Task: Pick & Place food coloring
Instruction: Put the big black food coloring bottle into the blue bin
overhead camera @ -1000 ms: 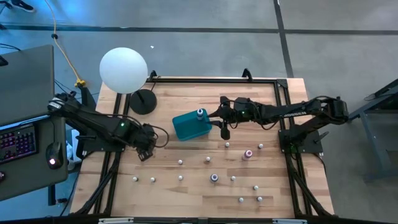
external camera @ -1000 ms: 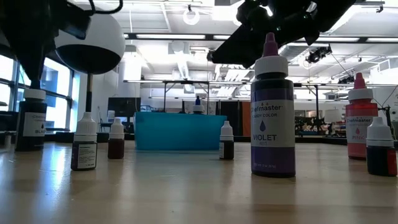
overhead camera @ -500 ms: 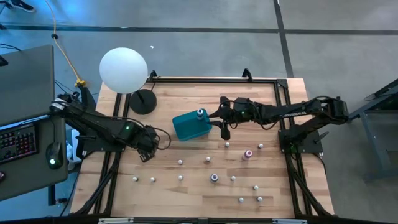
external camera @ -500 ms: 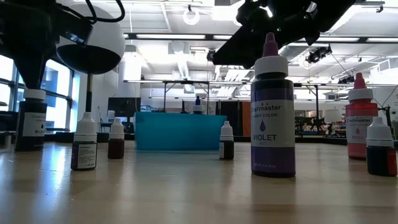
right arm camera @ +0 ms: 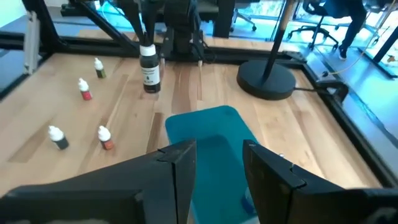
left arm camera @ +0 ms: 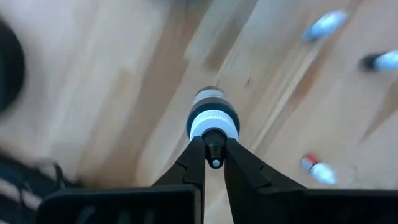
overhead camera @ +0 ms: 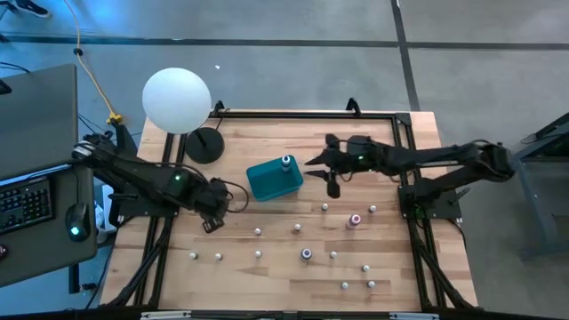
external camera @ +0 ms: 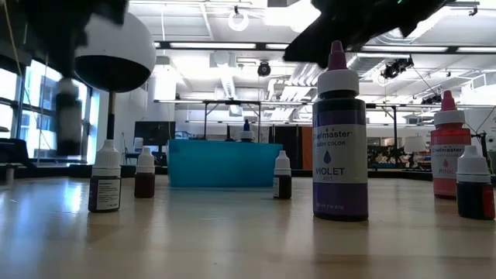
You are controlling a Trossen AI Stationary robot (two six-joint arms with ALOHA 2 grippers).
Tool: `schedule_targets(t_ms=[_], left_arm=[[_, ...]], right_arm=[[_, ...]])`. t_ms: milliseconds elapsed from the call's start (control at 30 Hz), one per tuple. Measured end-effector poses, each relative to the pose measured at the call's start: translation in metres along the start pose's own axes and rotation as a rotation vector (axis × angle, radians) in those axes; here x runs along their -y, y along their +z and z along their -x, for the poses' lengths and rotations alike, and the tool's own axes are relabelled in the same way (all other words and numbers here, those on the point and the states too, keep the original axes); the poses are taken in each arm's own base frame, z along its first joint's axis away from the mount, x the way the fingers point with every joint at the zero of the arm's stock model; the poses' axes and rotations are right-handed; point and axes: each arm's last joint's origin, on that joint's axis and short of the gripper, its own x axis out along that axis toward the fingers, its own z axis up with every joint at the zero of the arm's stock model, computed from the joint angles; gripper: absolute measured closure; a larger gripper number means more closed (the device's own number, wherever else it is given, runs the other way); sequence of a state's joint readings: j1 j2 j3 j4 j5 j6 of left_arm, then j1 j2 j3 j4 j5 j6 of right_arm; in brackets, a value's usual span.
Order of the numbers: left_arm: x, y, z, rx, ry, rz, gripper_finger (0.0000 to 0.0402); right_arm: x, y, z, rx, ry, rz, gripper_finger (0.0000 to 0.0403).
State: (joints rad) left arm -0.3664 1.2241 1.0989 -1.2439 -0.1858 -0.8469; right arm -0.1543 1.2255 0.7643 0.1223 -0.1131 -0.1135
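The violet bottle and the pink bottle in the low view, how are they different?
The violet bottle has a purple body and tip; the pink bottle has a pink body and tip. The violet bottle stands nearer the camera and looks larger; the pink bottle stands farther back, partly hidden behind a small dark bottle. Both stand upright on the table with white collars.

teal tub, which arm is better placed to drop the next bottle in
Left. The left end effector is shut on a black bottle, lifted clear of the table beside the teal tub. The right end effector hangs open and empty to the right of the tub.
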Motion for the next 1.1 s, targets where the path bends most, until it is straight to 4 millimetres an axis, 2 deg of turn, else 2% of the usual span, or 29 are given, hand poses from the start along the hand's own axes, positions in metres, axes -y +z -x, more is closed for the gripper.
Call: schedule_targets(t_ms=[67,167,367,533,633,867,933,1100], left_arm=[[0.002,0.009,0.019,0.077,0.005,-0.042,0.0384],[0.008,0.033,0.037,0.165,-0.002,-0.085,0.0387],[0.015,0.101,0.038,0.18,0.054,-0.242,0.0382],[0.003,0.158,0.015,0.108,0.173,-0.329,0.0382],[-0.012,0.18,-0.004,0.063,0.191,-0.331,0.0381],[-0.042,0.212,-0.046,0.016,0.131,-0.301,0.0381],[-0.044,0.221,-0.054,0.046,0.104,-0.283,0.0381],[-0.047,0.227,-0.066,0.035,0.108,-0.271,0.038]], right_arm=[[-0.001,0.005,0.014,0.004,-0.001,0.0,0.0279],[-0.002,0.01,0.032,0.009,-0.001,0.001,0.0279],[-0.004,0.017,0.051,0.038,-0.005,0.003,0.0279],[-0.004,0.012,0.051,-0.013,0.0,-0.009,0.0279],[-0.005,0.007,0.051,-0.066,0.004,-0.02,0.0279],[-0.004,0.003,0.051,-0.111,-0.055,-0.049,0.0279],[-0.004,0.002,0.051,-0.119,-0.054,-0.046,0.0279],[-0.004,0.001,0.051,-0.124,-0.054,-0.044,0.0279]])
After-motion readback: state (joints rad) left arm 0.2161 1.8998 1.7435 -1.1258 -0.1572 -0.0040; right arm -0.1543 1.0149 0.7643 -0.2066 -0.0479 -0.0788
